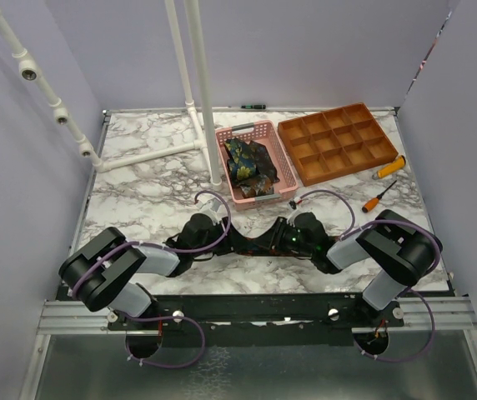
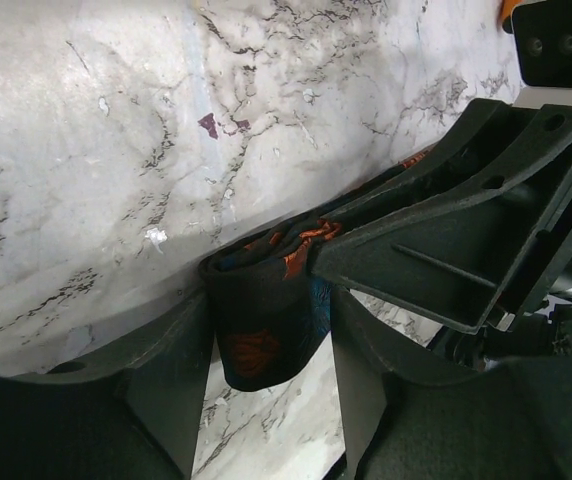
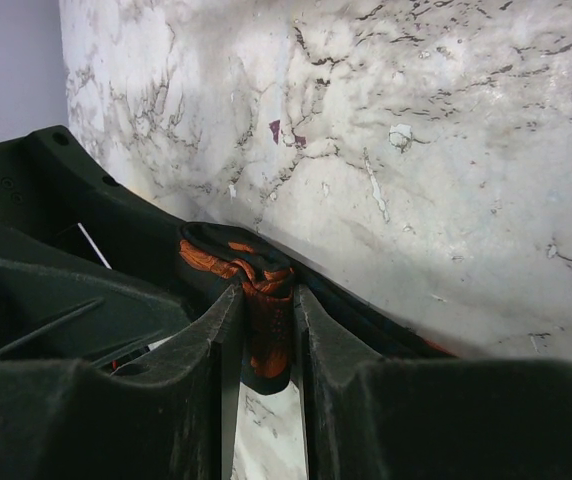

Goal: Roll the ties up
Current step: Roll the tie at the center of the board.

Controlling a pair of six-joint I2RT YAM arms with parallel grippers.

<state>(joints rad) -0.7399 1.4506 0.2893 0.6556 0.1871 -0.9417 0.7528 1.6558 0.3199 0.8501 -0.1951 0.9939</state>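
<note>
A dark tie (image 1: 253, 243) with orange-red flowers lies on the marble table between my two grippers, which meet at the middle near the front. In the left wrist view a folded, rolled end of the tie (image 2: 258, 325) fills the gap between the fingers of my left gripper (image 2: 271, 335), touching both. My right gripper (image 3: 269, 315) pinches a bunched part of the same tie (image 3: 266, 340) tightly. The rest of the strip trails off under the right gripper's body (image 2: 466, 230). More patterned ties (image 1: 247, 162) lie in a pink basket.
The pink basket (image 1: 282, 158) stands behind the grippers, with an orange compartment tray (image 1: 338, 142) to its right. An orange-handled screwdriver and a thick yellow-orange tool lie at the right. A white pipe frame (image 1: 201, 92) rises at the back left.
</note>
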